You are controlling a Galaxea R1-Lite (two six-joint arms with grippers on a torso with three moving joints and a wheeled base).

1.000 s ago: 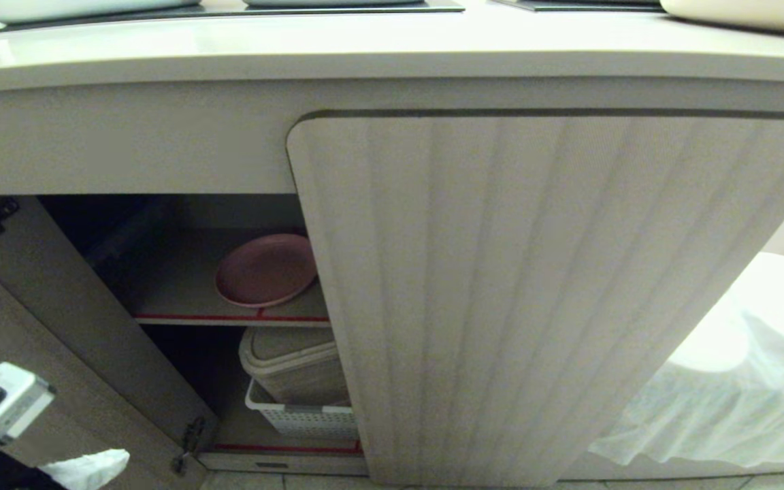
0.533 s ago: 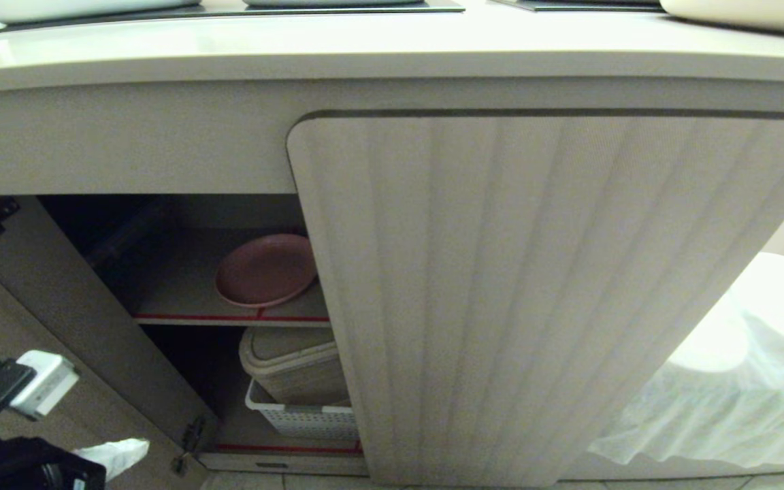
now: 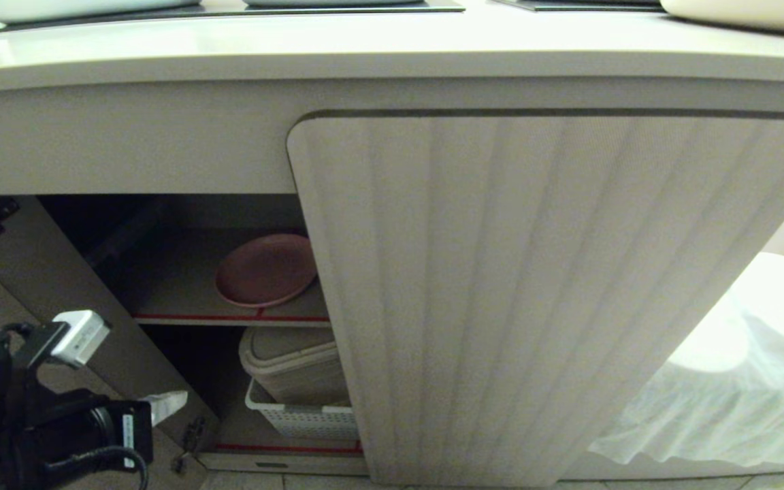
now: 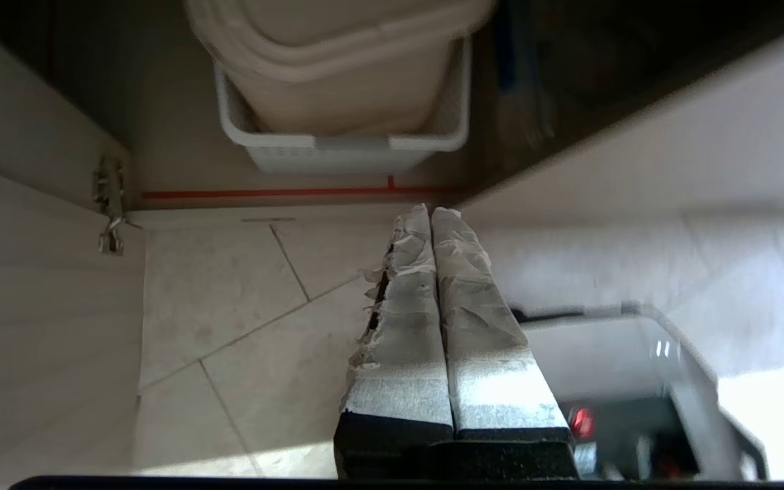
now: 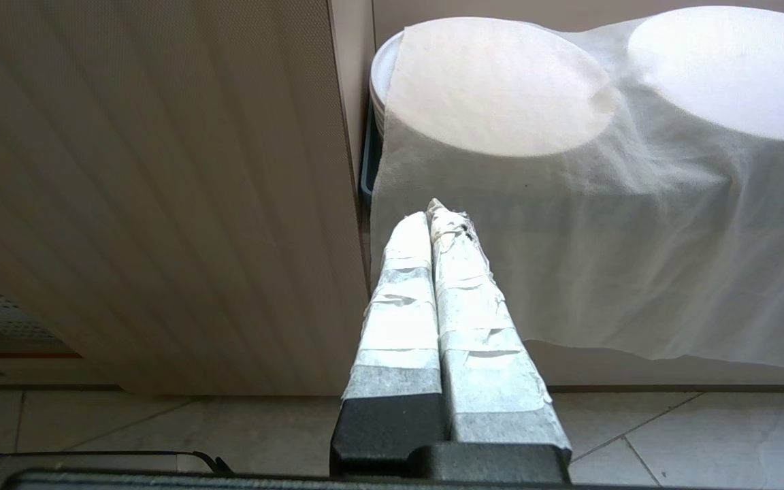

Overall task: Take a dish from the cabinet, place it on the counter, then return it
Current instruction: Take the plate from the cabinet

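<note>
pink dish (image 3: 266, 270) flat, face up, on cabinet (image 3: 542, 286) upper shelf | white basket (image 3: 300, 416) holds beige lidded bin, lower shelf | left gripper (image 3: 167, 404) clenched, empty, low by open door | right gripper (image 5: 436, 214) clenched, empty

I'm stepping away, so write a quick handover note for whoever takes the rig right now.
Left pincer: shut, empty, low by the open cabinet door.
Right pincer: shut, empty, parked near the cloth-covered stacks.
Pink dish: on the upper shelf inside the cabinet, untouched.
Counter: no pink dish on it.
Done: left door open.
Left: open the pincer, take the dish, set it on the counter, return it.
</note>
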